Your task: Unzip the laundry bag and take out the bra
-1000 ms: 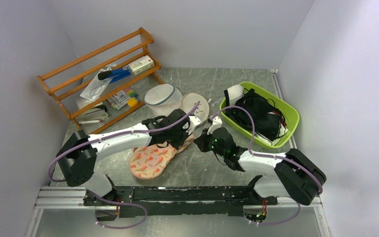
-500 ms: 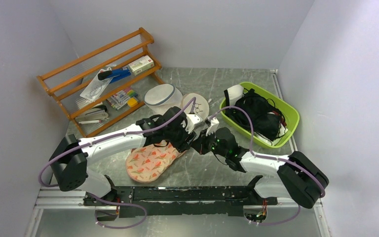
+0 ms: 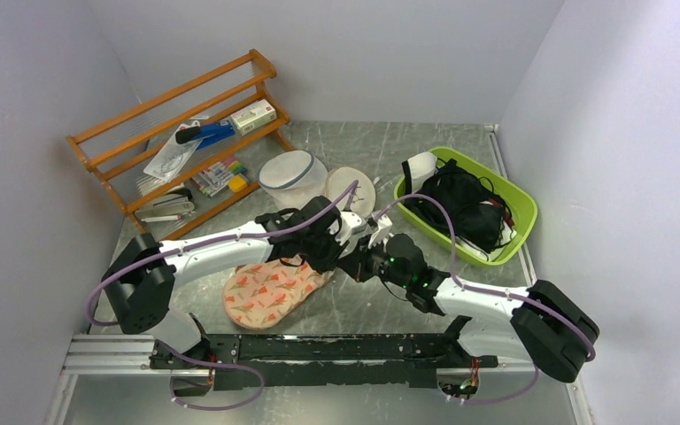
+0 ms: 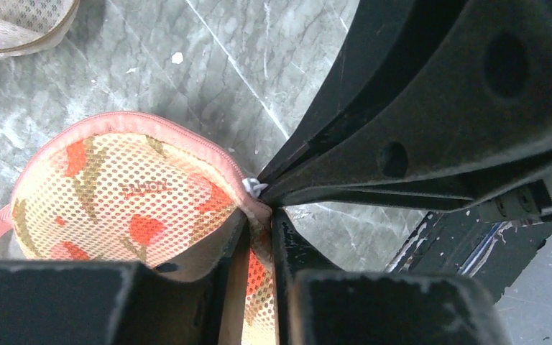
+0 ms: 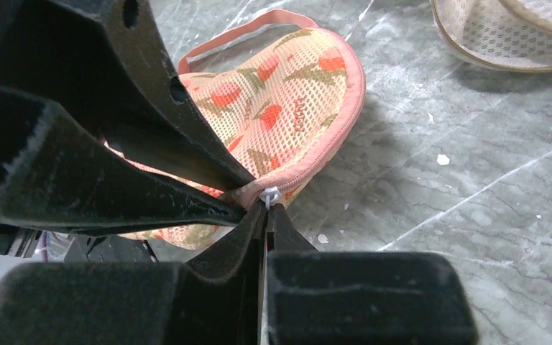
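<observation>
While arms lean inward | left claw [image 4: 259,219], right claw [image 5: 266,210] pinch laundry bag [image 3: 270,292]

Looks like a robotics test cell, probably in a lab: plain white panels [image 3: 336,53] box in a grey marble-patterned tabletop [image 3: 381,146], with two robot arms [image 3: 221,252] bolted to an aluminium rail [image 3: 106,354] at its edge.

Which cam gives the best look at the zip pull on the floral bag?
Right wrist: the white zip pull sits unobstructed at the right gripper tips, on the laundry bag edge. Left wrist shows it too, partly tucked against the other arm's fingers. Top external: hidden under the wrists.
</observation>
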`<state>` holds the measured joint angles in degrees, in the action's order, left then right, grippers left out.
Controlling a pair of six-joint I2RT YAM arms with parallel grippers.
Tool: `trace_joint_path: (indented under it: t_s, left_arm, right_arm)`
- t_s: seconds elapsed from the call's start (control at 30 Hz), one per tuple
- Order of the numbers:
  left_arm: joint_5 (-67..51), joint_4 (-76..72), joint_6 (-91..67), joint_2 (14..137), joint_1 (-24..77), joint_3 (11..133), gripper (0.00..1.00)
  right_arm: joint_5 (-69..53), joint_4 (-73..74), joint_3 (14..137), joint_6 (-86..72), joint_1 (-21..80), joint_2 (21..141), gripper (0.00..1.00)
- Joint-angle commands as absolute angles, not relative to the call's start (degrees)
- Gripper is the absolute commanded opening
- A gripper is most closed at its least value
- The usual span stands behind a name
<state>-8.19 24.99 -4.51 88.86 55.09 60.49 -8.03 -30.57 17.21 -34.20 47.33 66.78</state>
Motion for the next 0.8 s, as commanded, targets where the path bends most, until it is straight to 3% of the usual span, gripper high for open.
trace_joint_path:
  t_s: [0.0,0.27,0.57,0.77]
  left_arm:
    - [-7.8,23.9,-3.9,86.3,55.0,61.1,0.23]
    - [-7.3,24.7,-2.1,84.3,55.3,60.1,0.08]
    - [-8.4,23.6,-1.2,81.3,55.5,58.9,0.07]
    - [-1.8,17.6,3.1,77.2,60.3,54.0,0.07]
  right_arm:
    - [-6.2,-28.6,17.0,-34.8,48.1,66.1,0.00]
    - [0.8,-23.3,17.6,-32.2,48.0,65.4,0.00]
    - [4.2,-25.5,18.5,-31.7,47.8,69.0,0.00]
    - [7.2,-16.5,24.8,-28.8,47.2,71.9,0.00]
